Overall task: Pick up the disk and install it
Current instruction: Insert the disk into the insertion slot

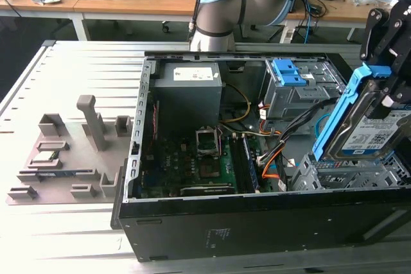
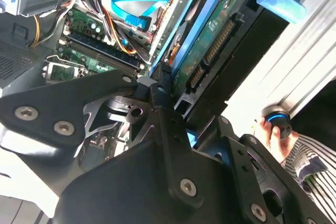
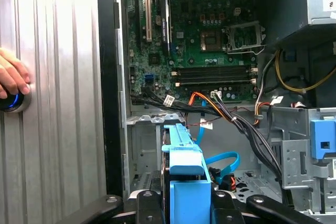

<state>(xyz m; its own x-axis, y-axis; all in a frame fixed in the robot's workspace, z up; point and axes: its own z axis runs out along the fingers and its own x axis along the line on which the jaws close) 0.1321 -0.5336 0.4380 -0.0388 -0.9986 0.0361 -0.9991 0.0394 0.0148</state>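
The end effector point(image 1: 389, 76) is clamping the disk point(image 1: 367, 134) from both sides near its upper end. Its fingers point(image 3: 227, 204) are pressing on the drive's broad flat faces, which I judge is giving a firm hold.

The disk is hanging in the air, edge-down and tilted, at the exterior view's right. It is hanging over the grey drive cage point(image 1: 334, 170) in a corner of the open computer case point(image 1: 257, 222). The tilt seems to be lining its lower edge up with the cage's slot, but I cannot tell whether that edge is touching the cage. In the second wrist view its circuit-board side point(image 2: 210, 51) is facing the camera.

A cable bundle point(image 3: 247, 129) is running just beside the cage, so the descent is looking tight. Beyond it the motherboard point(image 1: 192, 165) is lying flat in the case, and a blue bracket with a grey cage point(image 1: 289, 75) is sitting further back.

Outside the case, a person's hand point(image 3: 11, 80) is resting on a blue-lit button point(image 3: 9, 102) on the ribbed table point(image 3: 58, 129), probably to keep a stop within reach.
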